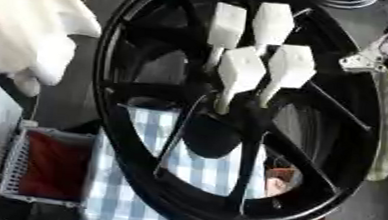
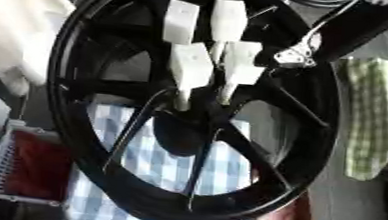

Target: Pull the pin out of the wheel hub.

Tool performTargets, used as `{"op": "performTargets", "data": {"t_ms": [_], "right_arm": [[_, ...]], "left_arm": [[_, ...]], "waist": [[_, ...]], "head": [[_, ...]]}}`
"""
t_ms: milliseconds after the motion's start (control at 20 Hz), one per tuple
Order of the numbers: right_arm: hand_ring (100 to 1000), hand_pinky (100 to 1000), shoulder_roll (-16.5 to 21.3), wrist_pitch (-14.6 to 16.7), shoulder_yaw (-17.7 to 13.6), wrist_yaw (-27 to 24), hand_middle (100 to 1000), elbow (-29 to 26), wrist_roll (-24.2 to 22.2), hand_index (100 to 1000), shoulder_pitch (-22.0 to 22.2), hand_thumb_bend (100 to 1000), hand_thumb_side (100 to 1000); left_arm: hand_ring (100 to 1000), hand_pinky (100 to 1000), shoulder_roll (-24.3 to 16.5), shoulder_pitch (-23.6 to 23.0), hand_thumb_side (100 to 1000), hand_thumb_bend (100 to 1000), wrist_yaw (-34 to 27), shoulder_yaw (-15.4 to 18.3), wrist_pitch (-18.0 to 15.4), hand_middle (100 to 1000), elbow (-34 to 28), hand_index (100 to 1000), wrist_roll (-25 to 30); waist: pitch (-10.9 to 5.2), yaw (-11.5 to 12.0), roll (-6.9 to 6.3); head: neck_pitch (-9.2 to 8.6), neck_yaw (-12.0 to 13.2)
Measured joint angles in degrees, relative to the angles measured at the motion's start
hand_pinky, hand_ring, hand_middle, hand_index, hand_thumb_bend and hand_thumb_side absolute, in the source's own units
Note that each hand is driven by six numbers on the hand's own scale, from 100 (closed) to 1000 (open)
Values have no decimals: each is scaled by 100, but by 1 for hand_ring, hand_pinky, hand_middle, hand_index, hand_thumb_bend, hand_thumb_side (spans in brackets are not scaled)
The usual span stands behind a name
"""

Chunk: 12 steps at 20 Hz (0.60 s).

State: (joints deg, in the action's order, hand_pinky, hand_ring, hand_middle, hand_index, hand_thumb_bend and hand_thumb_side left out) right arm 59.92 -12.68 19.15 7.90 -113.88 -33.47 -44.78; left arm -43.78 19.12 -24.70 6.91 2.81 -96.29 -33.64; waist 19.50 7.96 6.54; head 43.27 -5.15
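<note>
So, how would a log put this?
pins: four, white, in hub | right arm: upper right, by rim | left hand: unseen

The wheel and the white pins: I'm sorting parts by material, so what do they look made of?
Wheel: likely painted or coated metal, glossy black with bright highlights along rim and thin spokes. Pins: probably plastic, matte white, blocky heads on slim stems; the look leaves this open.
</note>
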Motion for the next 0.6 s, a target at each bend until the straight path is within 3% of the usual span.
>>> {"op": "performTargets", "data": {"t_ms": [250, 600], "right_arm": [[748, 763, 0, -44, 14, 18, 698, 0, -26, 746, 40, 536, 319], [735, 760, -1, -72, 68, 54, 695, 0, -32, 742, 49, 535, 318]], "left_arm": [[847, 734, 1, 0, 702, 710, 0, 2, 2, 860, 1, 838, -2], [846, 734, 2, 0, 700, 707, -15, 3, 2, 859, 29, 832, -3]], "waist": [[32, 10, 3], [67, -7, 26]], "head": [[0, 0], [0, -6]]}}
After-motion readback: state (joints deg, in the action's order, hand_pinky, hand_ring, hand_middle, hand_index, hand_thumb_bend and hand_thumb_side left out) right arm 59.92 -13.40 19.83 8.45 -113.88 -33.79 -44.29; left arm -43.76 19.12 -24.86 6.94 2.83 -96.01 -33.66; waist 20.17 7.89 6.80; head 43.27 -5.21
